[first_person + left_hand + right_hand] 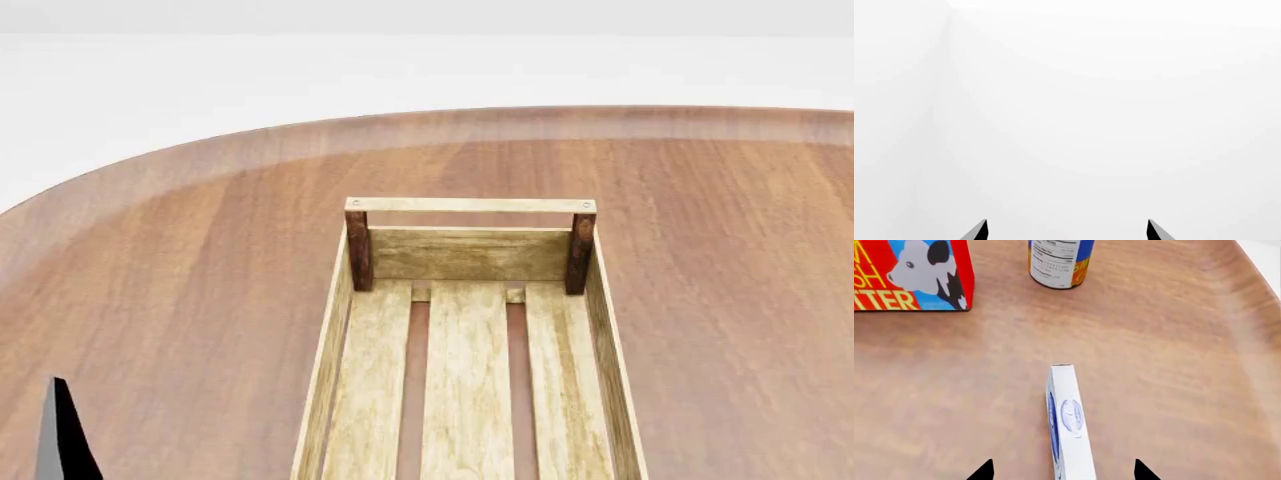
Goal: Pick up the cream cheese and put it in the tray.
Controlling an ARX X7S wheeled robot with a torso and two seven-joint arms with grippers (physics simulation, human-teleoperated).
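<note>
The cream cheese [1071, 420], a small white box with a blue oval logo, stands on its narrow edge on the brown table in the right wrist view. My right gripper [1063, 471] is open, with one fingertip on each side of the box's near end and a gap on both sides. The tray [470, 254], a long pale wood crate with dark corner posts and a top rail at its far end, holds nothing in the head view. My left gripper [1067, 231] is open and faces a blank white background. One dark left fingertip [60, 435] shows left of the tray.
A red butter box [911, 275] with a cow picture and a blue-orange can [1057, 262] stand on the table beyond the cream cheese. The round table's edge [174, 150] curves behind the tray, and the table edge [1257, 270] is also near the can's side.
</note>
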